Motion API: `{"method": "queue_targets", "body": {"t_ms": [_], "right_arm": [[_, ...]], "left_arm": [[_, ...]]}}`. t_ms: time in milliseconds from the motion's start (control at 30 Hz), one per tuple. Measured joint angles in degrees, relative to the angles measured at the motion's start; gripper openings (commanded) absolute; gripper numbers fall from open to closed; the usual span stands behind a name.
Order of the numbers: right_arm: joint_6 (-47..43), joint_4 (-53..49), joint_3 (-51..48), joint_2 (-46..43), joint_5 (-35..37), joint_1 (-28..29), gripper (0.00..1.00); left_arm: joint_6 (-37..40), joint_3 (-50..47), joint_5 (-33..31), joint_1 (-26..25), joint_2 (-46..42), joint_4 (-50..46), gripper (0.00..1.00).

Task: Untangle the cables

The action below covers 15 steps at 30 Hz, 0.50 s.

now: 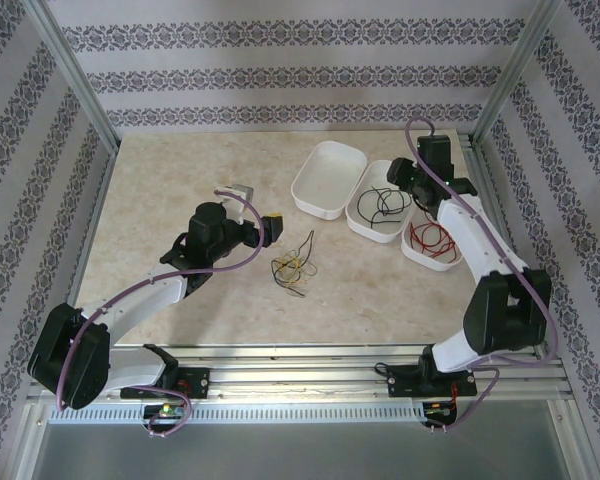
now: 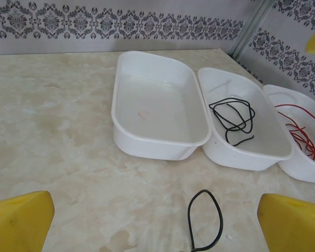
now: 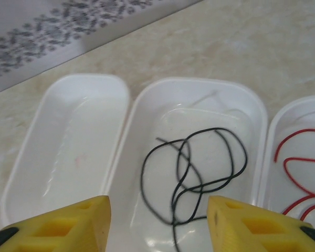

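From above you see the yellow-olive cable (image 1: 292,268) tangled on the table (image 1: 180,180) beside your left gripper (image 1: 270,225), which is spread wide and empty. Your right wrist view shows the right gripper (image 3: 157,220) released, parted over the black cable (image 3: 185,157) in the middle tray (image 3: 199,83). The red cable (image 1: 432,238) lies in the next tray (image 1: 420,262).

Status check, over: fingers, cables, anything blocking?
Left gripper fingers open, high over table. Right gripper fingers open above black cable in middle tray. Red cable in right tray, yellow cable loose on table. Nothing blocking.

No legible text, label, brand, number or sign found on any surface in the three views.
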Motion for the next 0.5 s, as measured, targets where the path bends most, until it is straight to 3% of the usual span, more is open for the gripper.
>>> {"method": "queue_targets", "body": {"t_ms": [233,500], "right_arm": [[-0.02,-3.58,-4.24,-9.38,0.57,12.57,0.53],[3.15,-7.19,-4.9,-8.52,3.61,27.08,0.54]], "left_arm": [[-1.14,0.07,-0.09,0.0,0.07,-5.77,0.98],[-5.55,-0.87,3.28,0.0,3.06,-11.87,0.87]]}}
